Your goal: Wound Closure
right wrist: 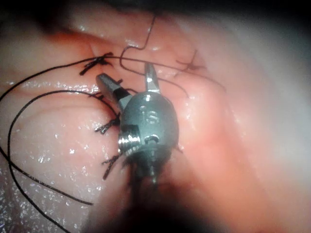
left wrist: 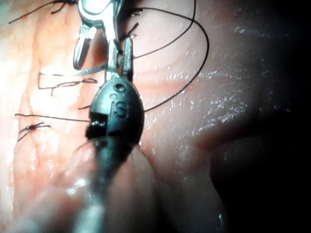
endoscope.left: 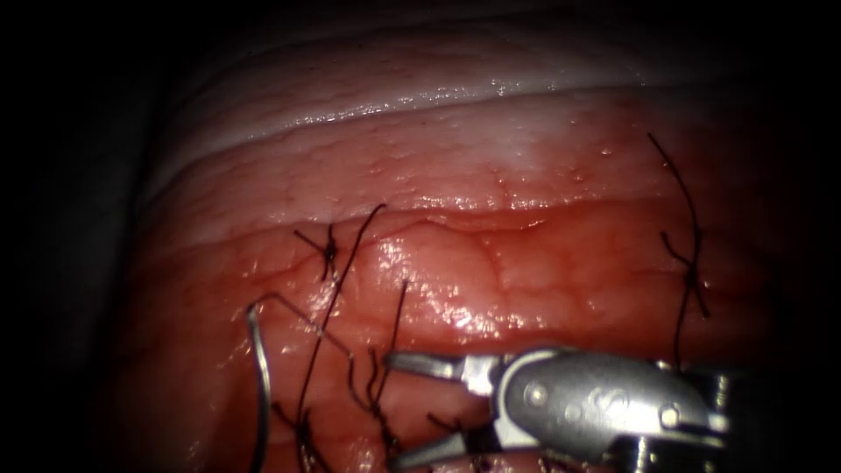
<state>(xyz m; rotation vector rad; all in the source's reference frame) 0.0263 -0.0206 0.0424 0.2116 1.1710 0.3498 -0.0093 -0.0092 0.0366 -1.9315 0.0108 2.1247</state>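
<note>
The right tool comes in low from the right, its jaws open over the tissue and holding nothing. The curved needle arcs to its left, above the surface and not in the tissue. Its tail end is uppermost, and black thread trails from there. The other end runs off the bottom edge. In the left wrist view the left tool is shut on the needle, close under the right tool. In the right wrist view the right tool is spread above a stitch line.
Tied stitches with short cut ends sit on the tissue, one knot left of centre and another far right. Several more knots show beside the right tool. Long thread loops lie across the wet surface. Red fluid tints the tissue.
</note>
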